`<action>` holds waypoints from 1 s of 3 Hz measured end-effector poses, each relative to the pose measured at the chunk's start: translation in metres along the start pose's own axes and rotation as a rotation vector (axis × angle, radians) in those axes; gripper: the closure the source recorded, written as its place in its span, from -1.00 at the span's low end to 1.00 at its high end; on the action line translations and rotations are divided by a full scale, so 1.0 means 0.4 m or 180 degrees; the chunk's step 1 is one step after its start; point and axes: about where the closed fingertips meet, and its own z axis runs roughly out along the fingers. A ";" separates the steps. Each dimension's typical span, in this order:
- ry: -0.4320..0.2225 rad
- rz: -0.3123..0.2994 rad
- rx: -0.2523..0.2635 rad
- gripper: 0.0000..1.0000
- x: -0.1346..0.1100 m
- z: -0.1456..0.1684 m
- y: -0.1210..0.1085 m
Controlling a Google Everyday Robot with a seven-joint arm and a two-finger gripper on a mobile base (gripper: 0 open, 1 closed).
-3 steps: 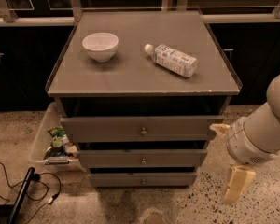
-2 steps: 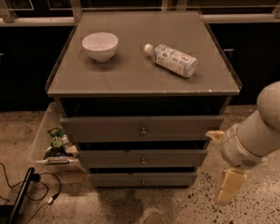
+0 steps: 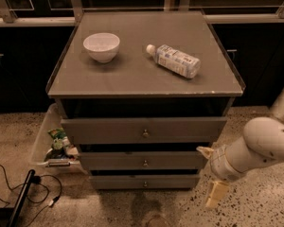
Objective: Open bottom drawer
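I am hovering my gripper [image 3: 211, 173], fingers [image 3: 217, 193] spread wide apart, just to the right of the bottom drawer [image 3: 118, 181], clear of its small knob [image 3: 145, 184].

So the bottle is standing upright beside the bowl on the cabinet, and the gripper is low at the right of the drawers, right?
No: the camera view shows the bottle lying on its side beside the bowl on the cabinet. The gripper is indeed low at the right of the drawers.
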 end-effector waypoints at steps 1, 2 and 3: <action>-0.0219 -0.0205 0.0126 -1.00 0.041 0.102 -0.034; -0.0288 -0.0154 0.0152 -1.00 0.104 0.207 -0.049; -0.0288 -0.0154 0.0151 -1.00 0.104 0.207 -0.049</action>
